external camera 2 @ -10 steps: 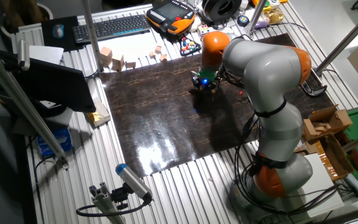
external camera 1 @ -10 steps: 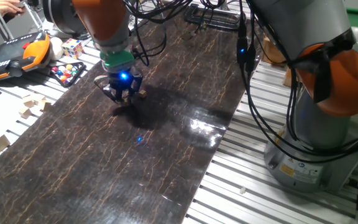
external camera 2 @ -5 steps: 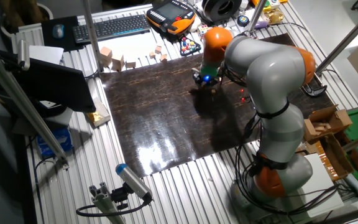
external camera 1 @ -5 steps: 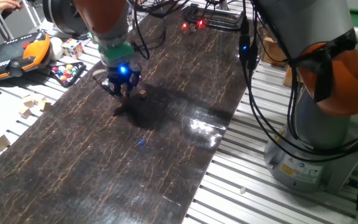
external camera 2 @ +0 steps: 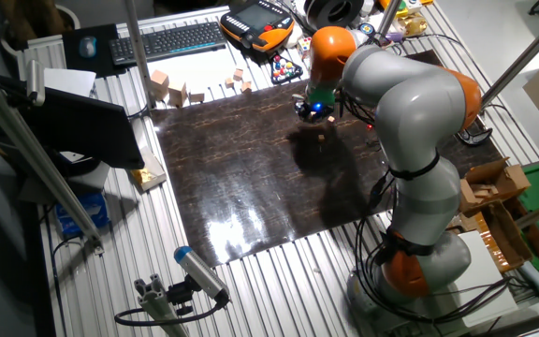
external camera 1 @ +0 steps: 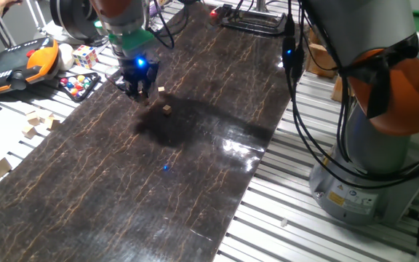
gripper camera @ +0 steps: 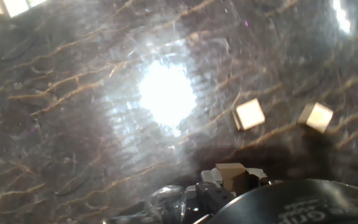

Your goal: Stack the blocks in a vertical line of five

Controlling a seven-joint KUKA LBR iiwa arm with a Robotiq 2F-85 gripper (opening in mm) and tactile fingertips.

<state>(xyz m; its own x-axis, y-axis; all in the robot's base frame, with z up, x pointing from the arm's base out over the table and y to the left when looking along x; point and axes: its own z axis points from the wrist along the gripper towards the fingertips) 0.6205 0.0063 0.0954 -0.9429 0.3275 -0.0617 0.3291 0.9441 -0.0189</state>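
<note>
My gripper point(external camera 1: 138, 89) hangs just above the dark marbled table point(external camera 1: 195, 167) near its far left edge, blue light on. In the hand view a tiny tan block point(gripper camera: 231, 172) sits between the fingers of the shut gripper point(gripper camera: 230, 182). Two more blocks lie loose on the table to the gripper's right: one close by point(external camera 1: 161, 90) and one a little nearer the camera point(external camera 1: 167, 110). The hand view shows these as two separate cubes point(gripper camera: 248, 114) point(gripper camera: 316, 116), apart from each other. In the other fixed view the gripper point(external camera 2: 314, 110) hovers beside one block point(external camera 2: 322, 137).
Off the table's left edge are a multicoloured puzzle cube point(external camera 1: 84, 55), a tray of coloured balls point(external camera 1: 78, 85), an orange-black pendant point(external camera 1: 13, 65) and larger pale wooden blocks point(external camera 1: 38, 124). The robot's base point(external camera 1: 369, 145) and cables stand on the right.
The gripper has risen off the table and moved toward the far left edge, carrying one block. The loose block it stood next to stays where it was.
</note>
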